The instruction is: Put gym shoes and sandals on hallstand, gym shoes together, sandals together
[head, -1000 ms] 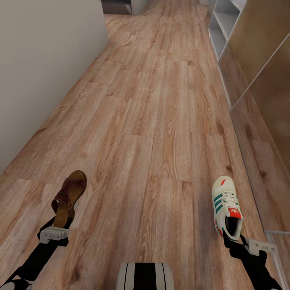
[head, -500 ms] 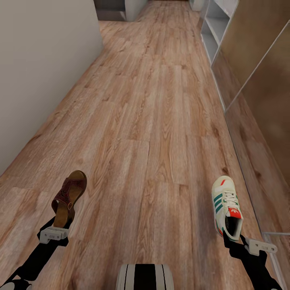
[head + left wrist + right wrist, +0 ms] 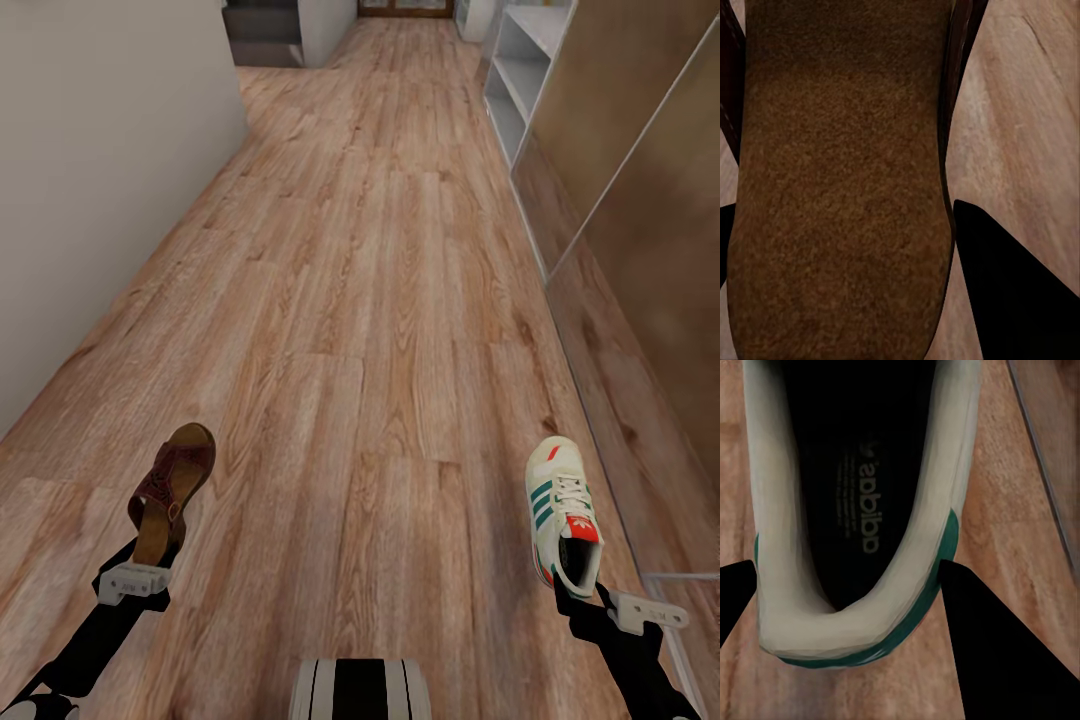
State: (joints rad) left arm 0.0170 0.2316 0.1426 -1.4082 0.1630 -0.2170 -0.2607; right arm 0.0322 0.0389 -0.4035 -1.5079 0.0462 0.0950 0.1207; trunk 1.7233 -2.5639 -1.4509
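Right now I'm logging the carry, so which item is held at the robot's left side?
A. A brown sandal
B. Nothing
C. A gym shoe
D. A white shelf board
A: the left gripper grips the heel end of the sandal, while the gym shoe is on the right gripper.

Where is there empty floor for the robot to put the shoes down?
The brown wood-plank floor lies bare between the grey wall and the pale-grey shelf unit. It is busier low down, around the maroon sandal and the cream green-striped sneaker.
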